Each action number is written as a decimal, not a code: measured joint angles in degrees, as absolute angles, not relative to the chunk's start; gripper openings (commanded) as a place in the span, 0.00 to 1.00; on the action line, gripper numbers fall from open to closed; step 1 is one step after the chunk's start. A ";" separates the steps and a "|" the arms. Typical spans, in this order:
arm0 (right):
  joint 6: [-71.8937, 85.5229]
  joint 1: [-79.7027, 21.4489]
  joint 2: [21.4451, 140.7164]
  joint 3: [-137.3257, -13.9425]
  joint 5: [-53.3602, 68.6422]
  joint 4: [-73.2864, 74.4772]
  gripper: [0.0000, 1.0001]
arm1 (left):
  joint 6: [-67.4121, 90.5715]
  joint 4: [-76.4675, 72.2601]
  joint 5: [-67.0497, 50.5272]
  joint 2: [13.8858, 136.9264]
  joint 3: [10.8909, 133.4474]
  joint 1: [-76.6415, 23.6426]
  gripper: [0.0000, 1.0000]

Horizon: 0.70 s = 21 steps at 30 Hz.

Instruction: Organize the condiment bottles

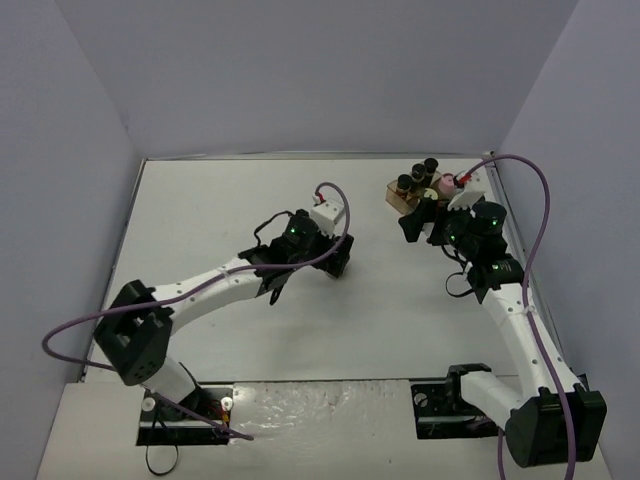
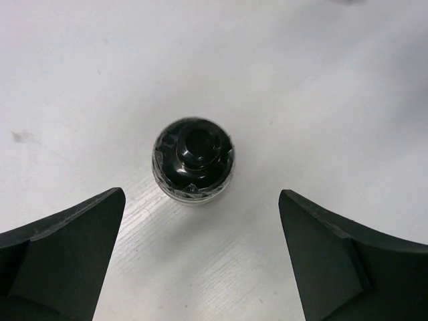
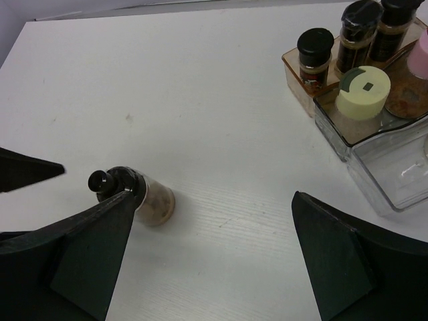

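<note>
A clear jar with a black cap [image 2: 193, 159] stands alone on the white table, seen from above in the left wrist view. My left gripper [image 2: 200, 195] is open above it, fingers to either side and apart from it. The jar's pale contents show in the right wrist view [image 3: 142, 198]. My right gripper [image 3: 214, 198] is open and empty above bare table between this jar and the rack. In the rack [image 3: 394, 175] stand three black-capped jars [image 3: 314, 47], a pale yellow-capped jar [image 3: 362, 91] and a pink-capped one [image 3: 421, 55].
The stepped clear-and-brown rack [image 1: 400, 200] sits at the back right of the table, near the right wall. My left gripper [image 1: 336, 262] is mid-table and my right gripper [image 1: 412, 222] is just in front of the rack. Grey walls enclose the table.
</note>
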<state>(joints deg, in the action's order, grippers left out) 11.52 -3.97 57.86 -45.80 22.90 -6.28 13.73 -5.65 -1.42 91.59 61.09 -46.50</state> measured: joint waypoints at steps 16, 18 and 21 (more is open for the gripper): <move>3.07 -30.11 76.49 -51.49 14.96 -5.71 1.00 | 16.19 16.71 6.44 56.21 63.77 -25.15 0.97; 2.60 -32.74 80.10 -52.70 13.22 -5.92 1.00 | 15.56 18.43 7.36 54.38 61.48 -21.31 0.97; 1.99 -35.39 84.60 -54.58 11.38 -6.42 1.00 | 15.03 20.25 9.16 51.93 57.83 -18.10 0.97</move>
